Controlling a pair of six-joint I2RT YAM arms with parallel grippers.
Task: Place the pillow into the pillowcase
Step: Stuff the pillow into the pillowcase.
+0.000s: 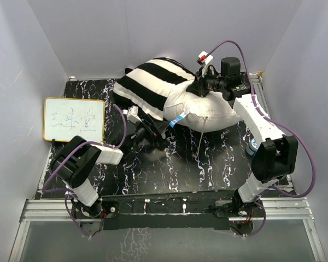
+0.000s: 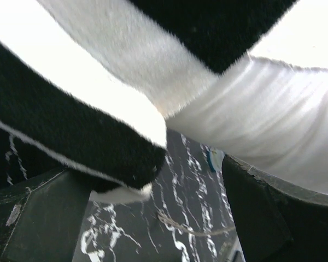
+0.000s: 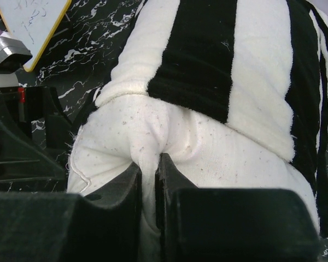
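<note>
The pillow (image 1: 210, 112) lies at the back of the table with its left part inside the black-and-white striped pillowcase (image 1: 147, 87) and its white right end sticking out. My right gripper (image 1: 199, 87) sits on top of that bare end, shut on a pinched fold of the pillow (image 3: 153, 125) just short of the pillowcase (image 3: 197, 60) hem; in its own view the right gripper (image 3: 149, 164) squeezes the fold tight. My left gripper (image 1: 141, 124) is open under the near edge, where the pillowcase (image 2: 71, 131) hem and the pillow (image 2: 262, 120) hang above the left gripper (image 2: 153, 218).
A small whiteboard (image 1: 74, 120) with yellow trim lies at the left of the dark marbled table (image 1: 169, 169). A blue-and-white tag (image 1: 176, 120) and a loose string (image 1: 199, 144) hang from the pillow's near side. White walls close in the back and sides.
</note>
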